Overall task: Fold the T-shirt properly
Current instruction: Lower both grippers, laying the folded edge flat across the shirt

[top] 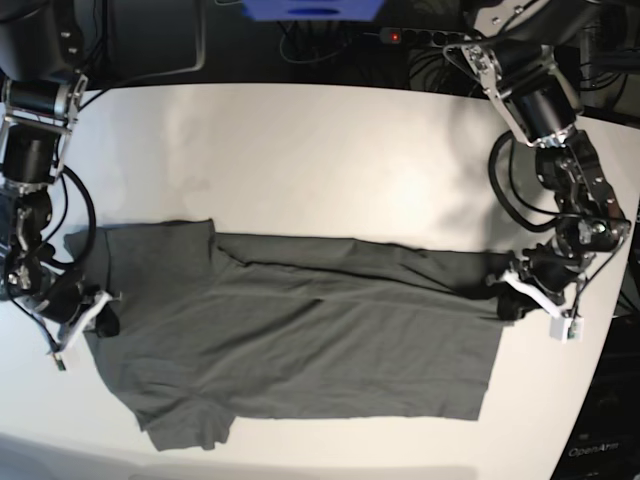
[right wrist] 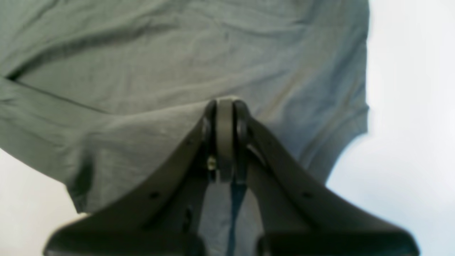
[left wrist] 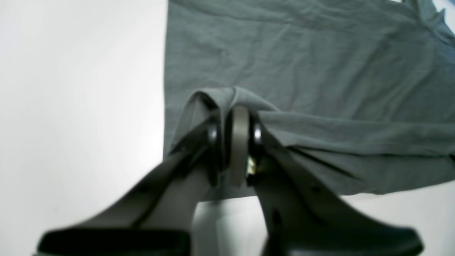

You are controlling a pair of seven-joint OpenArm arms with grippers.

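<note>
The dark grey T-shirt [top: 320, 350] lies spread across the white table, its far long edge folded over toward the middle. My left gripper [top: 503, 297] is at the shirt's right end in the base view, near the hem. In the left wrist view it [left wrist: 236, 113] is shut on a raised fold of the shirt [left wrist: 302, 64]. My right gripper [top: 103, 322] is at the shirt's left end, by the sleeves. In the right wrist view it [right wrist: 225, 106] is shut on a pinch of the cloth [right wrist: 142, 53]. No label mark shows.
The white table [top: 300, 160] has bare surface behind the shirt. A power strip with a red light [top: 400, 37], cables and a blue object [top: 310, 8] lie beyond the far edge. The table's right edge runs close to my left arm [top: 575, 200].
</note>
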